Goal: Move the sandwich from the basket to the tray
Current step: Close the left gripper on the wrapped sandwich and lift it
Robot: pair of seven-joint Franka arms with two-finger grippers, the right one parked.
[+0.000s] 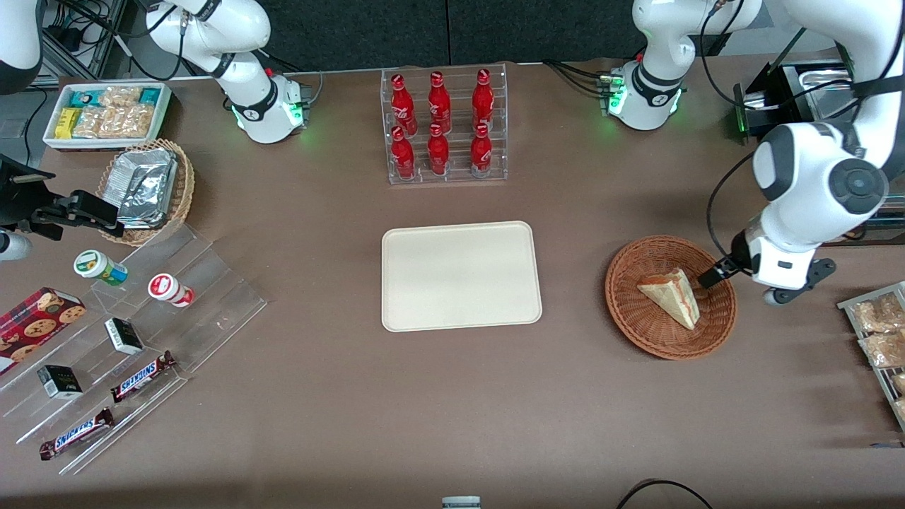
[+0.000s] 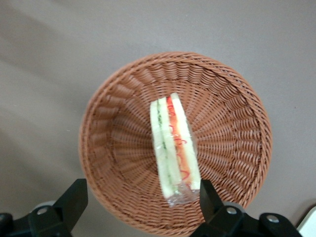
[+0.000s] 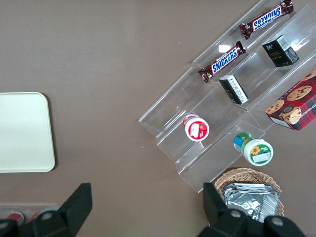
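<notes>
I see the sandwich [image 2: 174,144] lying in the basket [image 2: 123,94] (tray [image 1: 459,276] bare) — my claw [image 2: 140,202] hovers above, fingers spread.

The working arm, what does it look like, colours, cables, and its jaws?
The left arm has glossy white rounded shells with dark grey joint caps, black cables along it and a green light at its base. Its gripper, above the basket and sandwich, has black angular jaws, set apart.
</notes>
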